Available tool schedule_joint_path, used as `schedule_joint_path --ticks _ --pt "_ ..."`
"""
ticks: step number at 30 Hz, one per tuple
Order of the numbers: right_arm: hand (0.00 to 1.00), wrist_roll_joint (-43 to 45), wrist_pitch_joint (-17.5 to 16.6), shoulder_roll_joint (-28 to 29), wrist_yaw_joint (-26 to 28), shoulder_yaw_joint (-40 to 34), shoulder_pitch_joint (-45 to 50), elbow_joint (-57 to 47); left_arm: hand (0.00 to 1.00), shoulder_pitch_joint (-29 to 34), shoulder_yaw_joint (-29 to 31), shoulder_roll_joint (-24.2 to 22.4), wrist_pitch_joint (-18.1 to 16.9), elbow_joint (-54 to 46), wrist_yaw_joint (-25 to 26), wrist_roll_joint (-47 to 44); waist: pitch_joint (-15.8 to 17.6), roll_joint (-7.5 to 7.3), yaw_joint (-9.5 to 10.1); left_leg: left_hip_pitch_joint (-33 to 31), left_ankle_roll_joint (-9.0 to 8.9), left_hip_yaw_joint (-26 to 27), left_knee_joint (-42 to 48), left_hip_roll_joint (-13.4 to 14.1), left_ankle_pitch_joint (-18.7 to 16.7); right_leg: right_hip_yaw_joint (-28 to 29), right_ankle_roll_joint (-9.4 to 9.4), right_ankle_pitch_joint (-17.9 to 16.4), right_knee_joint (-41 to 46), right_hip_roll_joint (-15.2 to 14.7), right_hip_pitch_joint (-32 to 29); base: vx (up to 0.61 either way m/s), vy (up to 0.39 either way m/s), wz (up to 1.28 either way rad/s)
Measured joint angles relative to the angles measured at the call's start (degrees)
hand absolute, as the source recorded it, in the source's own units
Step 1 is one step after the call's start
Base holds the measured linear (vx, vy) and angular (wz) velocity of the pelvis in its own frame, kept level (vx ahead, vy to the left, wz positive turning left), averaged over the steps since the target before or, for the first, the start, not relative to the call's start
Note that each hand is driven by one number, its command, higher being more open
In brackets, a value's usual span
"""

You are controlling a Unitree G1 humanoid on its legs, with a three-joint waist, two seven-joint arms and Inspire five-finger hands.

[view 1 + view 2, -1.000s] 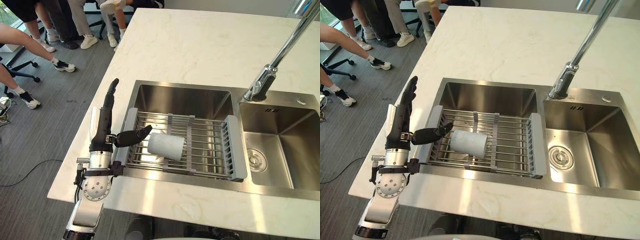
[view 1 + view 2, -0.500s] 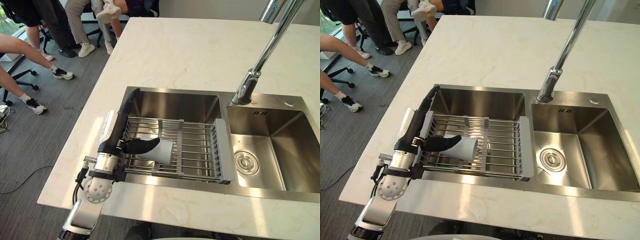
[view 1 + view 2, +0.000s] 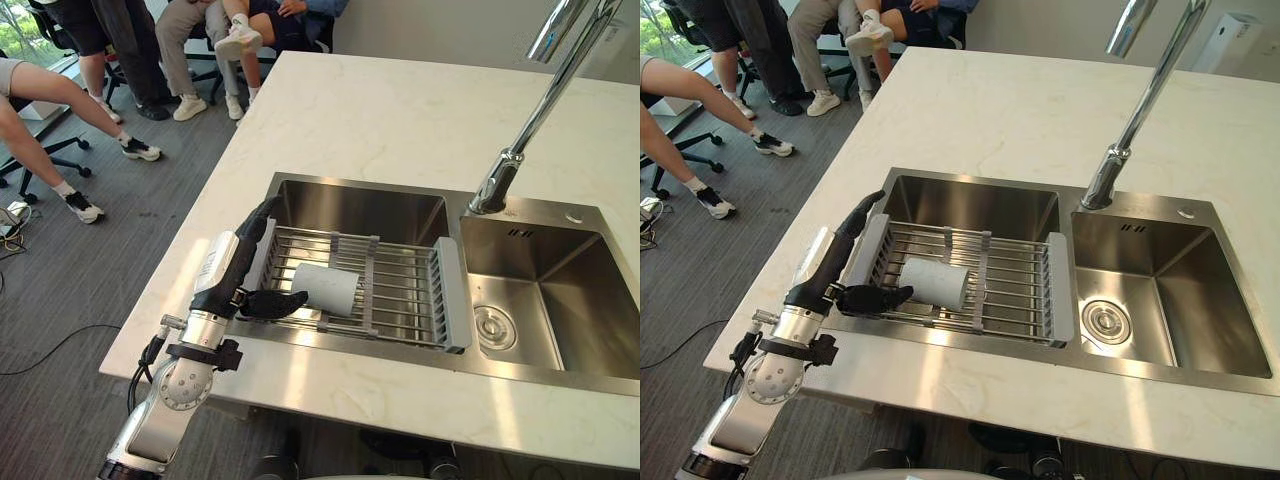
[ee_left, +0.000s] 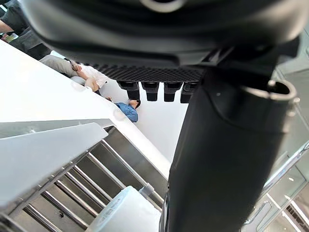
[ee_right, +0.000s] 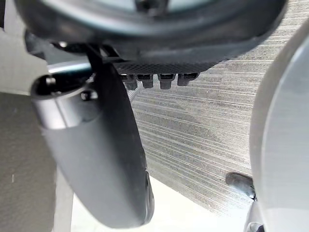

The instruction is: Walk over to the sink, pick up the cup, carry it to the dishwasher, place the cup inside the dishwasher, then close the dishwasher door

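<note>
I had the left hand (image 3: 233,272) at the left end of the rack (image 3: 402,300), fingers straight and together, thumb just beside the cup (image 3: 328,288). The cup lay on its side on that rack over the sink (image 3: 360,208). The right hand (image 5: 145,29) hung slack, holding nothing.

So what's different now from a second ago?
The left hand leaned in over the left end of the rack, its thumb now by the cup. It is open, holding nothing. The cup stayed lying on its side on the rack in the sink.
</note>
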Motion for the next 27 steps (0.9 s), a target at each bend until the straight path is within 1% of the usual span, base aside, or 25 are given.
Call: schedule_joint_path --ticks 5,7,9,15,19,21,27 --pt "1.00 0.00 0.00 0.02 0.02 0.00 0.01 -0.01 1.00 -0.34 -0.73 0.60 0.01 0.00 -0.14 2.02 -0.06 0.06 0.02 -0.46 -0.08 -0.96 -0.04 -0.16 0.14 -1.02 0.01 -0.01 -0.22 0.03 0.08 0.00 0.000 0.11" --pt "1.00 -0.01 0.01 0.02 0.03 0.04 0.01 -0.01 1.00 -1.07 -2.38 1.63 0.04 0.01 -0.24 2.66 -0.15 0.14 0.36 -0.49 -0.16 -1.09 -0.14 -0.14 0.21 -1.15 0.00 -0.01 -0.30 0.09 0.09 0.00 -0.001 0.04" --pt "1.00 0.00 0.02 0.05 0.07 0.14 0.07 -0.01 1.00 -2.62 -3.86 1.80 0.05 0.28 -0.31 3.73 -0.23 0.15 0.52 -0.51 -0.15 -1.22 -0.30 -0.13 0.35 -1.31 0.00 -0.01 -0.36 0.11 0.10 0.00 0.000 0.00" --pt "1.00 0.01 0.02 0.05 0.07 0.41 0.33 -0.05 1.00 -5.66 -5.10 2.08 0.05 0.39 -0.39 5.50 -0.64 0.14 0.63 -0.55 -0.15 -1.32 -0.34 -0.14 0.41 -1.42 0.00 -0.01 -0.38 0.13 0.10 0.00 0.000 0.00" --pt "1.00 0.02 0.06 0.05 0.09 0.45 0.52 -0.06 1.00 -7.08 -6.28 3.30 0.11 0.79 -0.56 5.98 -0.86 0.14 0.73 -0.55 -0.17 -1.43 -0.59 -0.14 0.55 -1.56 0.00 -0.01 -0.52 0.13 0.10 0.00 0.000 0.00" --pt "1.00 0.02 0.13 0.09 0.11 0.59 0.62 -0.08 1.00 -7.71 -7.31 4.11 0.12 1.14 -1.53 6.86 -1.09 0.13 0.75 -0.54 -0.16 -1.54 -0.93 -0.14 0.73 -1.69 -0.01 0.00 -0.63 0.12 0.08 0.00 0.000 0.00" --pt "1.00 0.02 0.15 0.11 0.15 0.78 1.16 -0.52 1.00 -9.53 -9.30 4.63 0.21 4.25 -2.71 8.21 -1.19 0.12 0.74 -0.53 -0.22 -1.68 -1.45 -0.10 1.01 -1.89 -0.01 0.00 -0.76 0.12 -0.01 0.00 0.000 0.00"
